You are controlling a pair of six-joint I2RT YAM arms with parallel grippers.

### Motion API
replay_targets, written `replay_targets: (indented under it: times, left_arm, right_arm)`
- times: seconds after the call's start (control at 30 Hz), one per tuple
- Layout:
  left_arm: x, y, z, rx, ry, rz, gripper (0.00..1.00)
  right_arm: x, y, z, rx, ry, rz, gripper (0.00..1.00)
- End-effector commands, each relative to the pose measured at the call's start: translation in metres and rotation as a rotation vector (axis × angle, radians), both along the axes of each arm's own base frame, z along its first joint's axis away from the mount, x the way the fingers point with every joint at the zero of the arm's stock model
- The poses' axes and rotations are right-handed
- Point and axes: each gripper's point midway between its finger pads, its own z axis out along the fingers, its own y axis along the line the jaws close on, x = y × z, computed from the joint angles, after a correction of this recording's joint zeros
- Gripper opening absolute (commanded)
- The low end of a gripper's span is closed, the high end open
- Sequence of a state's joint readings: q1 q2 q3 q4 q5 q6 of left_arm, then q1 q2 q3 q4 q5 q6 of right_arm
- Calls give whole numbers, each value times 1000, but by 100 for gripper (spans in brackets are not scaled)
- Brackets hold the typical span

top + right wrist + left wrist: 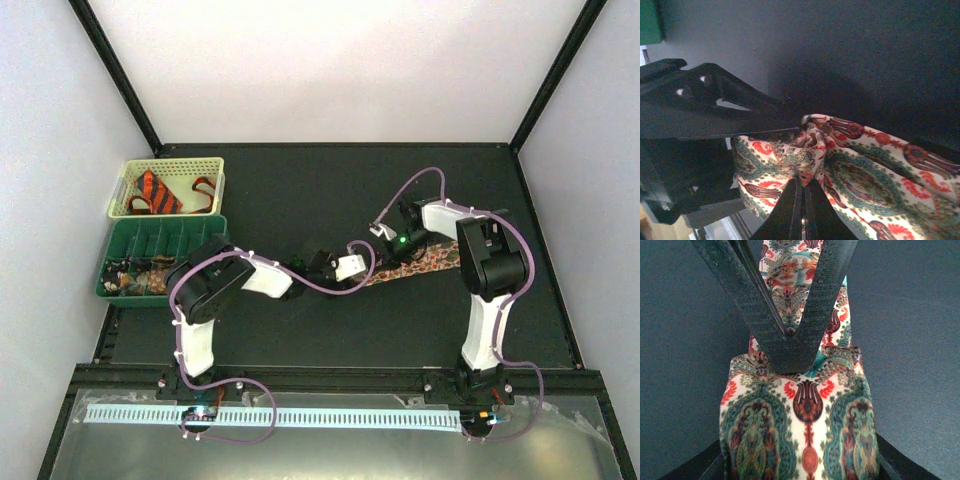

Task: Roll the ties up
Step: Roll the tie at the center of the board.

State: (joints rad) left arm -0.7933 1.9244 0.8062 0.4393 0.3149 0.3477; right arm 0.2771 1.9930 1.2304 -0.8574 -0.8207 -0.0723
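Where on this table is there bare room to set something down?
Free: the far table between the yellow basket and the right wall; also the near strip between the paisley tie and the table's front edge. Crowded: the left edge, with basket and green tray, and mid-table around the tie.

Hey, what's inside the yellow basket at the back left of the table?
An orange tie with black stripes lies in the yellow basket, next to a reddish-brown item too small to identify. Anything beneath them, and the basket's floor there, is covered.
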Motion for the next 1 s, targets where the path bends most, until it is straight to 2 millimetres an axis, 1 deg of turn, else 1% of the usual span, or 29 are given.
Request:
replay_targets:
  times: [0.0, 0.07, 0.1, 0.17, 0.23, 0.3, 0.5, 0.6, 0.7, 0.8, 0.83, 0.9, 0.97]
  left_arm:
    - [-9, 12, -26, 83, 85, -5, 56]
    - [-8, 8, -16, 39, 86, -12, 70]
    - [-4, 6, -6, -6, 75, -11, 74]
    - [-2, 2, 8, -79, 70, -17, 79]
    - [-3, -1, 17, -128, 70, -24, 81]
    - [-2, -4, 20, -163, 73, -25, 81]
    - [3, -24, 21, -251, 121, -13, 81]
    - [3, -36, 16, -252, 115, -23, 81]
    - [8, -43, 7, -240, 110, -10, 78]
    - [13, -44, 1, -214, 85, -7, 73]
    - [14, -44, -2, -203, 77, -8, 70]
    - [14, -40, -9, -162, 68, -6, 59]
    - [14, -32, -16, -110, 59, 9, 49]
  right_arm:
    - [5, -12, -15, -81, -33, 15, 1]
    - [6, -17, -22, -113, -41, 11, 1]
    - [7, -20, -25, -128, -47, 8, 1]
    - [9, -26, -32, -163, -59, 10, 1]
    - [8, -30, -39, -189, -63, 16, 1]
    - [7, -34, -44, -207, -59, 15, 1]
    - [1, -36, -51, -216, -41, 10, 1]
    - [1, -34, -52, -209, -38, 3, 1]
    - [1, -32, -52, -197, -32, -2, 1]
    - [0, -31, -53, -191, -27, -1, 1]
    - [0, -31, -54, -188, -25, -3, 1]
    - [0, -29, -53, -180, -22, -4, 1]
    - [0, -29, -50, -176, -23, -6, 1]
